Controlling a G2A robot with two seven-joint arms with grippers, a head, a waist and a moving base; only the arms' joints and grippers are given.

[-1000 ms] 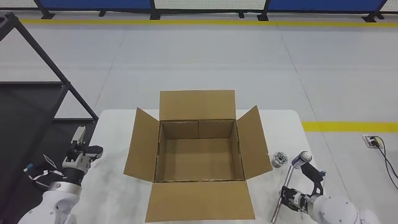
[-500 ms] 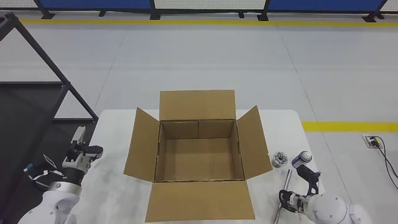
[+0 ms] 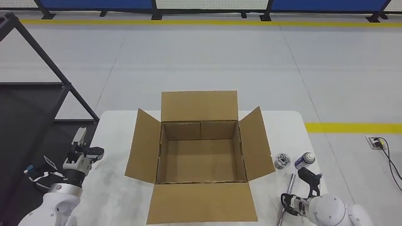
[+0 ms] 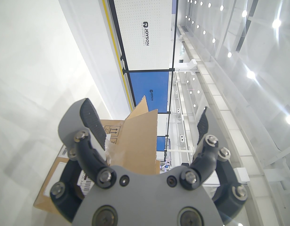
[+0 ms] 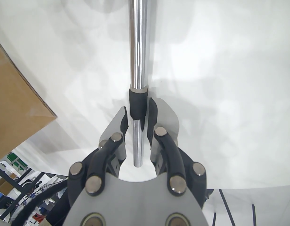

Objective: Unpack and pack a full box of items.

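Nearest, the right gripper (image 5: 138, 110) sits low at the front right corner of the table (image 3: 113, 188). Its jaws are opening around the black sleeve (image 5: 137, 102) of a chrome rod (image 5: 137, 36) that lies along the white top. Holding it by the sleeve rather than the bare metal probably guarded against slip. Whether the rod rests on the surface or is just off it is hard to tell, and its far end is cut off at the wrist view's edge. Across from it, the left gripper (image 4: 146, 110) hangs with jaws wide apart and nothing between them, likely parked out of the way. Just past the rod stand a blue-topped can (image 3: 306, 159) and a small round item (image 3: 282, 160) too small to identify. Between the arms, the cardboard box (image 3: 200, 130) has 4 flaps splayed and shows only cardboard inside, so unpacking looks done.
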